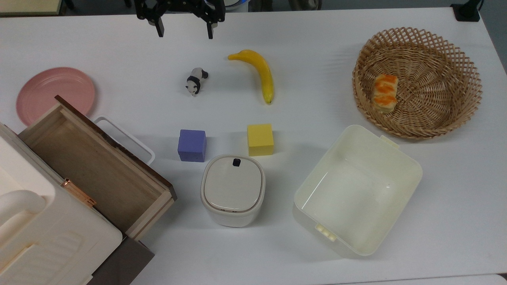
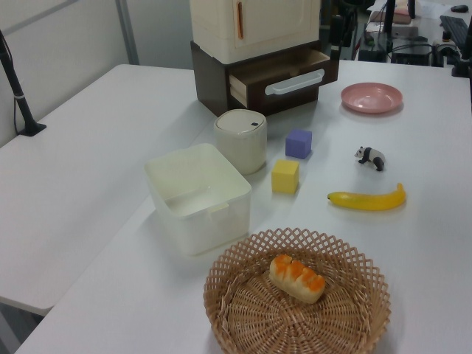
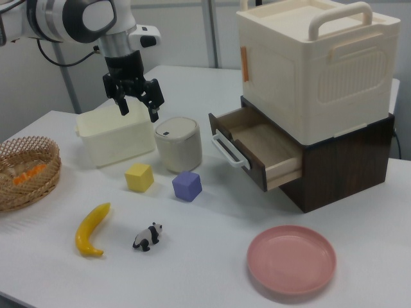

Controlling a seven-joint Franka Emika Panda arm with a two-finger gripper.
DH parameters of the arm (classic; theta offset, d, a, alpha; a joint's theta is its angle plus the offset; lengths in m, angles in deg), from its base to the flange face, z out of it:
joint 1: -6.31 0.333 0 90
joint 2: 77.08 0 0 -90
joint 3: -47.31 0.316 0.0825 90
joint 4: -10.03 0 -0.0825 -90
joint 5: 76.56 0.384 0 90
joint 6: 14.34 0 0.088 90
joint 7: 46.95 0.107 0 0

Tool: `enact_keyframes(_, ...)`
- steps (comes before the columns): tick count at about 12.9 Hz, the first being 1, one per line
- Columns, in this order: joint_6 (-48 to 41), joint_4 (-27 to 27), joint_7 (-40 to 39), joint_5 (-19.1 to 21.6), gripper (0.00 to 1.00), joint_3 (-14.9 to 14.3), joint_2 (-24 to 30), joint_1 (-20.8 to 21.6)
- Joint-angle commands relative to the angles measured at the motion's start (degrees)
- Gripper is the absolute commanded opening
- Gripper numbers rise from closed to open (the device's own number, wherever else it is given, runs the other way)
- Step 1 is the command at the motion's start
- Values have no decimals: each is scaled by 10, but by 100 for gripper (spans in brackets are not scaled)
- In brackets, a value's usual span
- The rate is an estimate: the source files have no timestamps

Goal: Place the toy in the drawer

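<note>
In the top view we hold our gripper point(image 1: 183, 31), fingers spread and empty, at the upper edge; the toy point(image 1: 195, 81) lies just below it, long axis roughly vertical.

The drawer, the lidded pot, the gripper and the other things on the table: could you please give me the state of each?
drawer: pulled open, nothing inside.
gripper: open, holding nothing, above the table.
toy: standing on the table, not grasped.
lidded pot: lid on.
cream bin: open-topped, nothing inside.
basket: holds a bread piece.
pink plate: bare.
</note>
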Motion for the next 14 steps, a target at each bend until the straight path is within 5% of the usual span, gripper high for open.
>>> enact_keyframes(1, -15, 2, -8, -12, 100, -2, 5, 6)
enact_keyframes(14, -16, -2, -7, -26, 100, -1, 0, 19)
